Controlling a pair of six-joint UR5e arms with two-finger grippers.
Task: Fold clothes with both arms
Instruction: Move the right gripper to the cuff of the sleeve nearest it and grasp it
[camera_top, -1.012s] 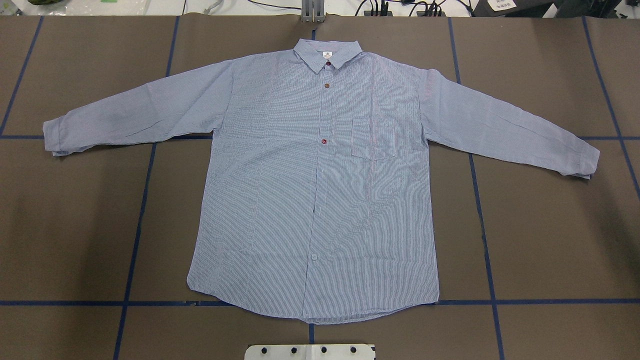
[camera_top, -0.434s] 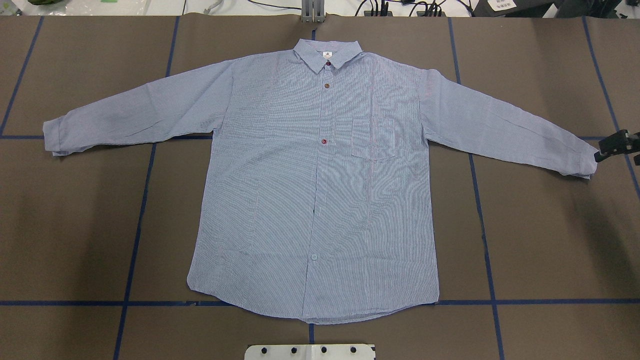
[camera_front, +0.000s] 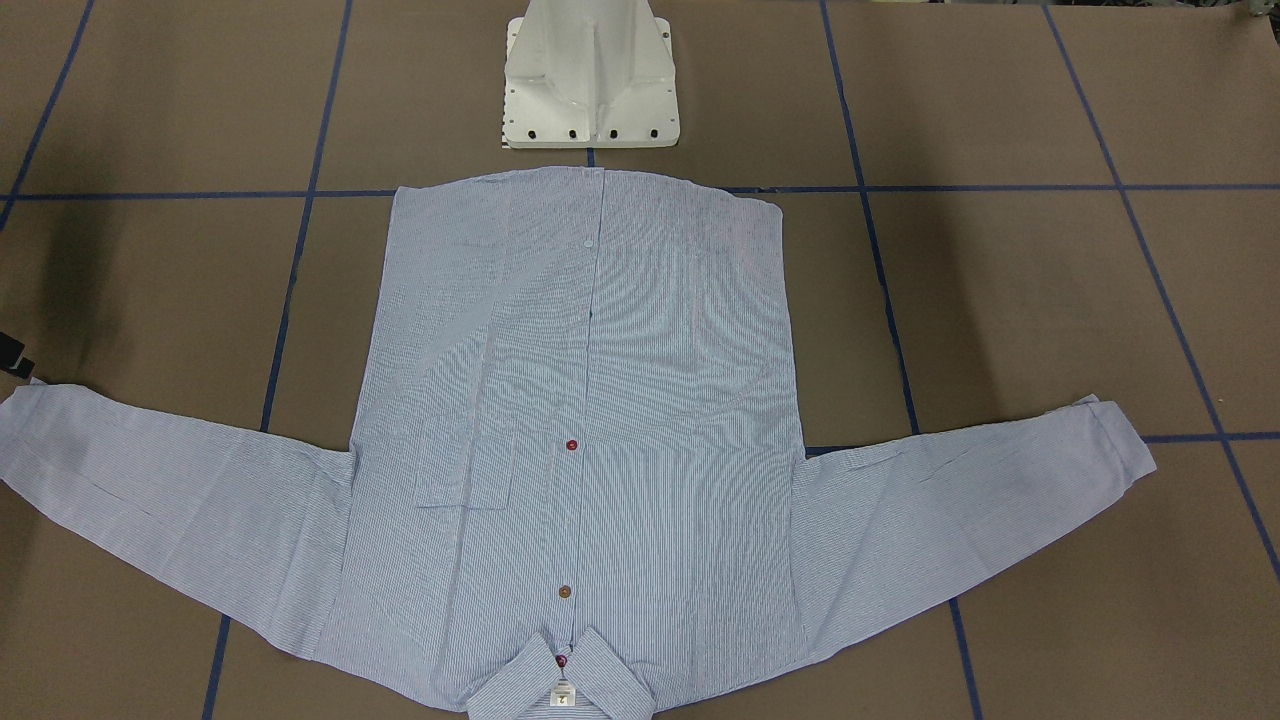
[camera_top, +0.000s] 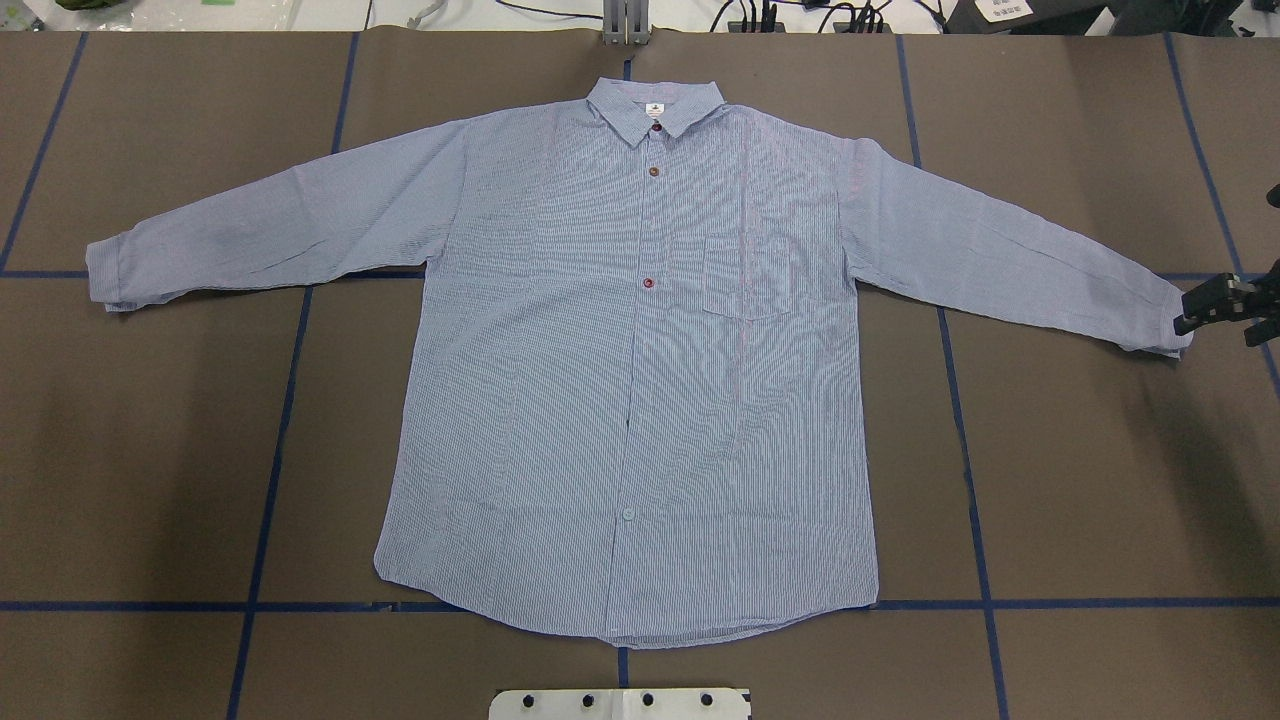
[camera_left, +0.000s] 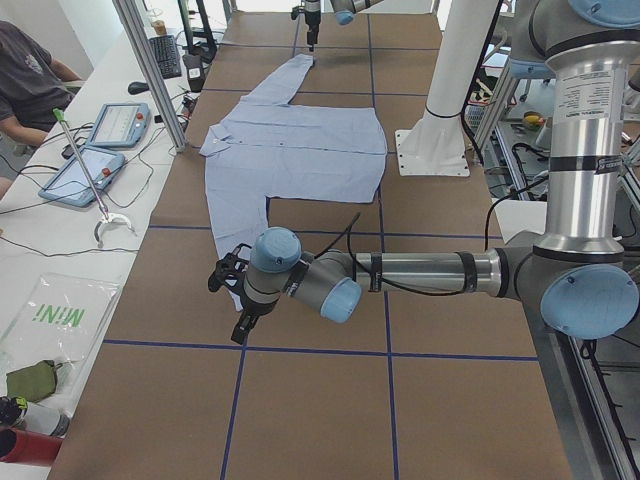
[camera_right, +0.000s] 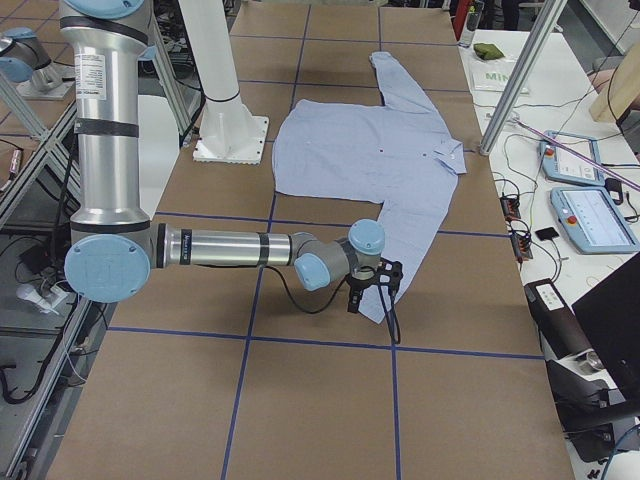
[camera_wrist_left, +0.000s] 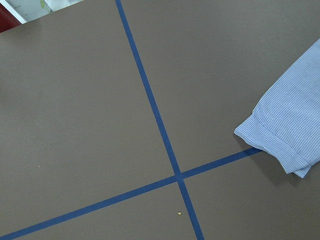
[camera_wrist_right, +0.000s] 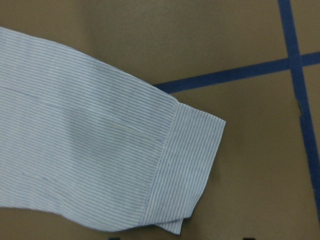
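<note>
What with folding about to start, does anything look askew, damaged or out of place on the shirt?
Nothing stands out. The shirt lies flat and face up on the table, both sleeves spread out, collar neat. Only the cuff on the robot's left looks slightly turned at its edge, a minor thing.

Bright, even, diffuse light from above, with no glare. Broad soft shadows darken the table (camera_top: 150, 480) toward both ends in the overhead and front views. The fine stripes of the shirt (camera_top: 640, 400) break into pinkish moiré bands overhead. The wrist views are sharp, with a thin shadow under each cuff (camera_wrist_right: 190, 160). In the side views, posts (camera_left: 150, 70) lean outward, a wide-angle effect.
</note>
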